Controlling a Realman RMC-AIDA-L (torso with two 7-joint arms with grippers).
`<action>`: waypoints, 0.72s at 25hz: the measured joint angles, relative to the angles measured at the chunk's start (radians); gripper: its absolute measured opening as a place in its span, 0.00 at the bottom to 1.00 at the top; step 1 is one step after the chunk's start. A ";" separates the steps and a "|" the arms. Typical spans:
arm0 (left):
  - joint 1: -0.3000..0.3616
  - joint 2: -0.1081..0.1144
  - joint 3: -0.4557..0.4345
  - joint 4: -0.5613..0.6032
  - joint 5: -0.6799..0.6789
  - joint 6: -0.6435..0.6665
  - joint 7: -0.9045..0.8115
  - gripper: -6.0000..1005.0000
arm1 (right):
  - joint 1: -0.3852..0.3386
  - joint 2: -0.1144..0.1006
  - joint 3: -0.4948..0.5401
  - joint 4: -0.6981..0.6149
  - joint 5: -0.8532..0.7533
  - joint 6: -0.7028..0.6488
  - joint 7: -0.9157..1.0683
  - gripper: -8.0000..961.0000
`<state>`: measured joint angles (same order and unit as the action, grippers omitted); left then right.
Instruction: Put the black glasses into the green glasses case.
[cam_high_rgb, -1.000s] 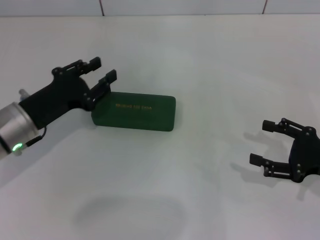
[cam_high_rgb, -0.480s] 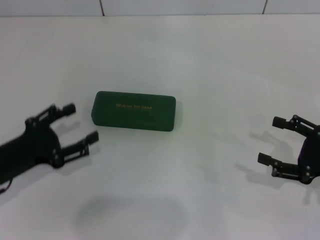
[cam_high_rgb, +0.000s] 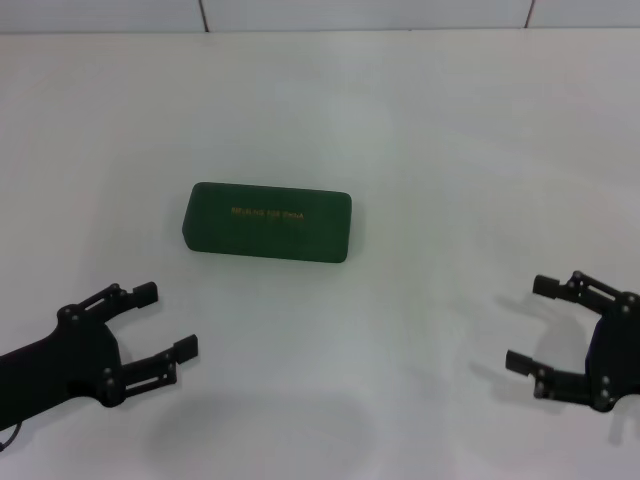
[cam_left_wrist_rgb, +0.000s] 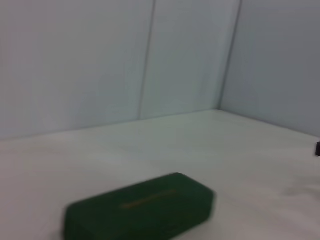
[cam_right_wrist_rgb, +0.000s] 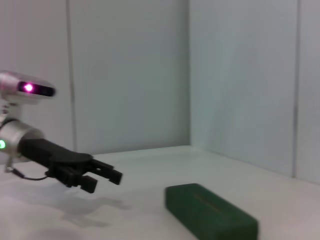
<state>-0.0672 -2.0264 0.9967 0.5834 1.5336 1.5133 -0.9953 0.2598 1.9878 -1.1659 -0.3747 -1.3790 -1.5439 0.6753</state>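
Surface (cam_high_rgb: 420, 150): white, spreading wide before me, walled at the far side.
Green glasses case (cam_high_rgb: 267, 222): lid closed, lying flat left of centre, long side across, gold lettering on top; nothing touches it.
My left hand (cam_high_rgb: 161, 320): near left, well apart from the case, fingers spread apart and holding nothing.
My right hand (cam_high_rgb: 533, 323): near right, far from the case, fingers apart, holding nothing.
Black glasses: I cannot see them in any view.

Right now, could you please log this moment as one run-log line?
green glasses case: shut, centre table | left gripper: open, empty | right gripper: open, empty | glasses: not visible
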 joint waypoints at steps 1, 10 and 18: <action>-0.002 0.004 0.000 0.006 0.010 0.020 -0.017 0.87 | 0.000 0.000 0.000 0.000 -0.006 -0.007 0.000 0.91; -0.019 0.046 -0.001 0.099 0.102 0.104 -0.127 0.86 | 0.054 -0.025 0.002 -0.013 -0.088 -0.038 0.002 0.91; -0.057 0.080 -0.042 0.154 0.201 0.195 -0.231 0.86 | 0.098 -0.055 0.000 -0.014 -0.121 -0.076 0.029 0.91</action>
<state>-0.1242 -1.9460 0.9552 0.7376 1.7351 1.7081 -1.2260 0.3574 1.9330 -1.1662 -0.3882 -1.4996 -1.6197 0.7038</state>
